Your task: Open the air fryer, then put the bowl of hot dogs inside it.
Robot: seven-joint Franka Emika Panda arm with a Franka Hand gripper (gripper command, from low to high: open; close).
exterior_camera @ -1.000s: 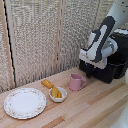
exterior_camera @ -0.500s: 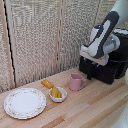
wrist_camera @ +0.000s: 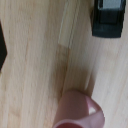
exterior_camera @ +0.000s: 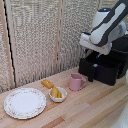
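Note:
The black air fryer point(exterior_camera: 111, 67) stands at the exterior view's right. Its front drawer looks pulled out toward the mug, and the handle point(exterior_camera: 92, 75) sticks out from the drawer front. My gripper point(exterior_camera: 93, 50) hangs just above the drawer, apart from the handle, and its fingers are too blurred to read. The small white bowl point(exterior_camera: 58, 95) holding yellow-orange hot dogs point(exterior_camera: 56, 92) sits on the table well away from the gripper, toward the exterior view's left. The wrist view shows wood, a pink mug point(wrist_camera: 77, 111) and a dark blocky shape point(wrist_camera: 107, 20) that I cannot identify.
A pink mug point(exterior_camera: 76, 82) stands between the bowl and the fryer drawer. An orange-tan block point(exterior_camera: 47, 83) lies behind the bowl. A wide patterned-rim plate point(exterior_camera: 25, 103) sits at the exterior view's left. A slatted wall backs the wooden table point(exterior_camera: 90, 107).
The arm has risen slightly above the fryer's drawer over the last second. The bowl, mug and plate have not moved.

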